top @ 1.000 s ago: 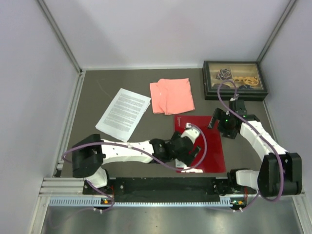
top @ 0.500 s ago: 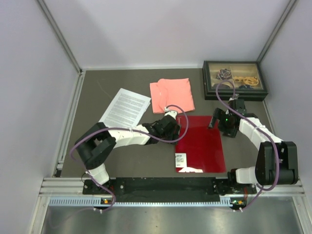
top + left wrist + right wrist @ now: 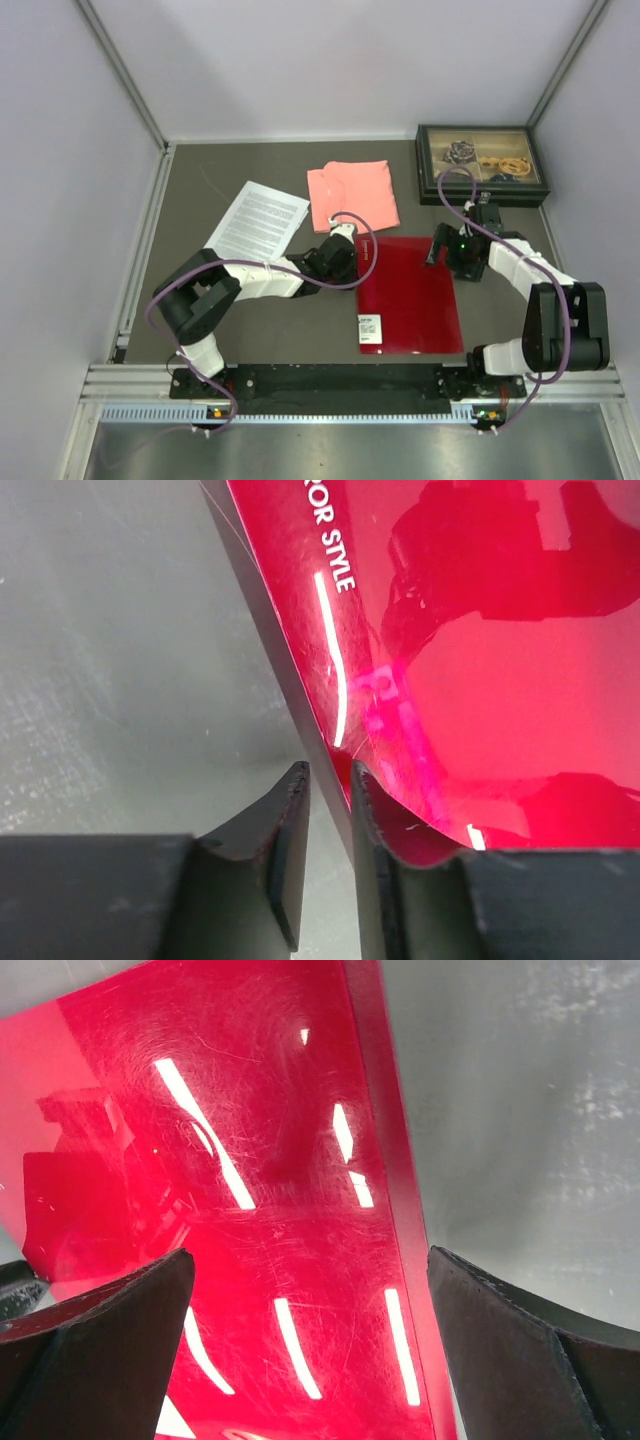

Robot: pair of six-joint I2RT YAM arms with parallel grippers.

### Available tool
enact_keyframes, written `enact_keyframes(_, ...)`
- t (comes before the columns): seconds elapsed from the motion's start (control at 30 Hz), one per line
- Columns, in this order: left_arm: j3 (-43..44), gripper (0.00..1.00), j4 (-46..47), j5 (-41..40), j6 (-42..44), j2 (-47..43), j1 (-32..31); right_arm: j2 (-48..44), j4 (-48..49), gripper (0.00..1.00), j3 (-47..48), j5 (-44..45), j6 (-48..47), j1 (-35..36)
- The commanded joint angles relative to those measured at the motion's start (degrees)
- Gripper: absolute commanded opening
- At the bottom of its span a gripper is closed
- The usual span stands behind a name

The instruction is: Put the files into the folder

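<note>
The red folder (image 3: 415, 295) lies flat and closed at the table's middle right, a white label (image 3: 370, 327) at its near left corner. My left gripper (image 3: 358, 252) is at the folder's far left edge; in the left wrist view its jaws (image 3: 328, 770) stand a narrow slit apart with the folder's (image 3: 480, 660) dark edge strip filling it. My right gripper (image 3: 442, 247) hovers open over the folder's far right corner, its fingers (image 3: 100, 1320) straddling the right edge of the folder (image 3: 250, 1160) without touching it. The files (image 3: 253, 232), white printed sheets, lie apart at the left.
A salmon-pink folded cloth (image 3: 352, 195) lies behind the folder, between it and the files. A black framed box (image 3: 482, 163) of small items stands at the back right. White walls close the table on three sides.
My left arm swung from over the folder's near left part to its far left edge, uncovering the label, and its jaws closed down. My right gripper stayed put and open.
</note>
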Motion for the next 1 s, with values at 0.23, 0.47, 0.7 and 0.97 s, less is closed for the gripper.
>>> enact_keyframes(0.23, -8.3, 0.15, 1.1, 1.8, 0.0, 2.3, 3.7, 1.3, 2.8, 0.99, -0.6, -0.7, -2.0, -0.5)
enact_keyframes(0.47, -9.5, 0.06, 2.2, 3.3, 0.0, 3.2, 4.7, 0.1, 3.1, 0.99, -0.7, -6.0, -1.9, 0.5)
enact_keyframes(0.7, -8.6, 0.04, 2.2, 6.0, 0.4, 3.8, 4.8, -4.9, -1.8, 0.99, 1.8, -1.8, -1.3, 3.0)
enact_keyframes(0.97, -8.6, 0.64, 0.8, 6.5, -0.5, -6.6, 4.7, -5.3, -2.9, 0.99, 2.9, 3.9, -0.7, 3.0)
